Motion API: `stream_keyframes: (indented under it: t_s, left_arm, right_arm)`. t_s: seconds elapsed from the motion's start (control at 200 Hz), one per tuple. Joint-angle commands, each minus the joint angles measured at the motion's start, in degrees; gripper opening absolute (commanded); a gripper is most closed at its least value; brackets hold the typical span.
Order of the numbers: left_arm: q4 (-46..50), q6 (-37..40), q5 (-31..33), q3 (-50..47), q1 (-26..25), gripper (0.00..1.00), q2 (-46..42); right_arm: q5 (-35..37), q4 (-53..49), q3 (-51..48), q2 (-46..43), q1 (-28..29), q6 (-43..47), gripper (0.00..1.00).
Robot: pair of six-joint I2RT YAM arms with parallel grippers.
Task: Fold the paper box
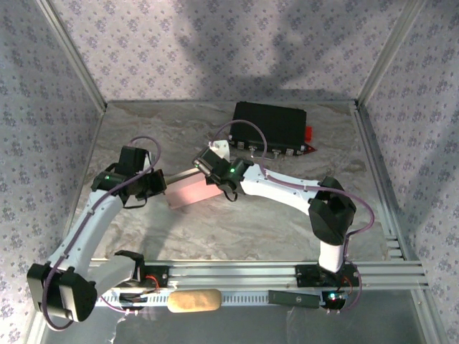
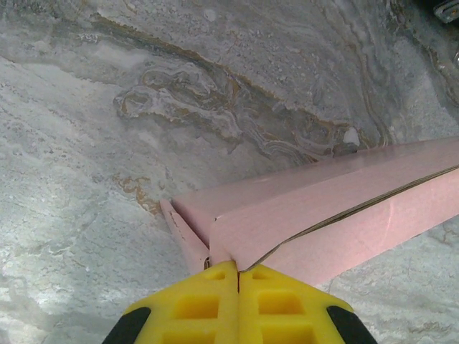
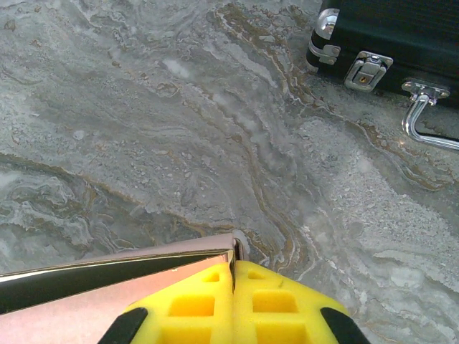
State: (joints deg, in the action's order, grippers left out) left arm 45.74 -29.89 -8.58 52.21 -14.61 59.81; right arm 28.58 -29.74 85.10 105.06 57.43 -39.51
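The pink paper box [image 1: 192,192] is held just above the marble table between both arms, partly folded into a long flat shape. My left gripper [image 1: 159,185] is shut on its left end. In the left wrist view the yellow fingers [image 2: 193,304] pinch a corner of the paper box [image 2: 323,215], whose panels run up to the right with a loose flap at the left. My right gripper [image 1: 208,172] is shut on the right end. In the right wrist view the paper box [image 3: 107,287] edge sits pinched between the yellow fingers [image 3: 280,304], with a dark gap between its layers.
A black hard case [image 1: 270,127] with metal latches and a handle [image 3: 423,118] lies at the back of the table, just beyond the right gripper. Patterned walls and metal frame rails enclose the table. A tan pad [image 1: 193,301] lies on the front rail.
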Motion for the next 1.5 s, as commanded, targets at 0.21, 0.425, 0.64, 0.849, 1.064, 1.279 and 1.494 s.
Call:
stream_keyframes:
  t_s: [0.21,0.425,0.64,0.849,1.064,1.279,1.494]
  left_arm:
    - [0.4,-1.6,-2.4,-4.3,-2.8,0.0,-1.9]
    - [-0.1,-1.8,0.0,-6.2,-2.7,0.0,-4.4]
    - [-3.1,-2.4,0.5,-7.9,-2.8,0.0,-4.2]
    - [-4.6,-3.1,1.2,-9.7,-2.8,0.0,-5.2]
    - [-4.0,-2.9,2.1,-10.1,-2.7,0.0,-6.0]
    - [-4.2,-2.9,2.4,-10.4,-2.8,0.0,-6.0]
    - [-4.7,-3.3,2.9,-10.8,-3.2,0.0,-5.7]
  right_arm:
    - [-3.8,-1.6,-2.8,2.0,2.3,1.4,0.0]
    - [-6.3,4.7,-8.7,-1.9,1.2,6.6,0.0]
    - [-10.9,5.4,-8.7,-3.2,-0.1,8.9,0.0]
    - [-12.0,2.0,-6.9,-3.3,-0.3,6.3,0.03]
    - [-12.4,1.4,-7.1,-4.9,-0.6,5.4,0.07]
    - [-13.4,0.2,-6.6,-6.5,-0.8,4.9,0.18]
    - [-14.3,0.2,-7.2,-7.6,-0.8,4.0,0.24]
